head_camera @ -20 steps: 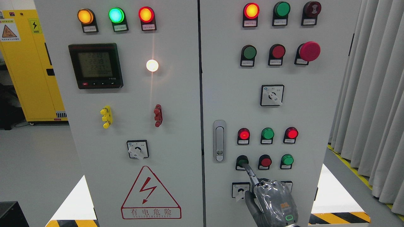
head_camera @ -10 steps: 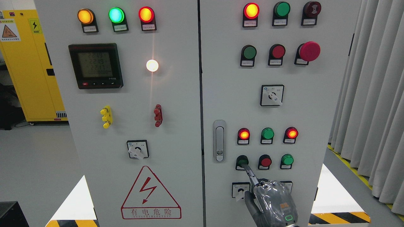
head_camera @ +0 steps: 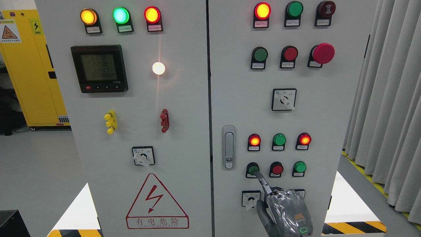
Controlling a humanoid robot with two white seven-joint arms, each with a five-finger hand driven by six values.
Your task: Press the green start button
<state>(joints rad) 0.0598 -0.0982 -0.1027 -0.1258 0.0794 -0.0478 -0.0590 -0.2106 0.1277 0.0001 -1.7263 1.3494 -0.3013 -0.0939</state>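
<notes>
Fingers (head_camera: 262, 180) of right hand (head_camera: 289, 210): one extended, tip touching green start button (head_camera: 252, 170).

Grey curtain (head_camera: 391, 98) at right, yellow cabinet (head_camera: 29, 72) at left, lit meter display (head_camera: 98, 68), red lightning warning triangle (head_camera: 157, 204).

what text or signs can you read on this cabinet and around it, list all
"有电危险": on the red triangle sign with a lightning bolt, low on the left door.
Meter: digits too blurred to read.
Small labels under the lamps and buttons: too small to read.
Yellow cabinet: warning stickers, a lightning bolt symbol shows, print unreadable.
</notes>
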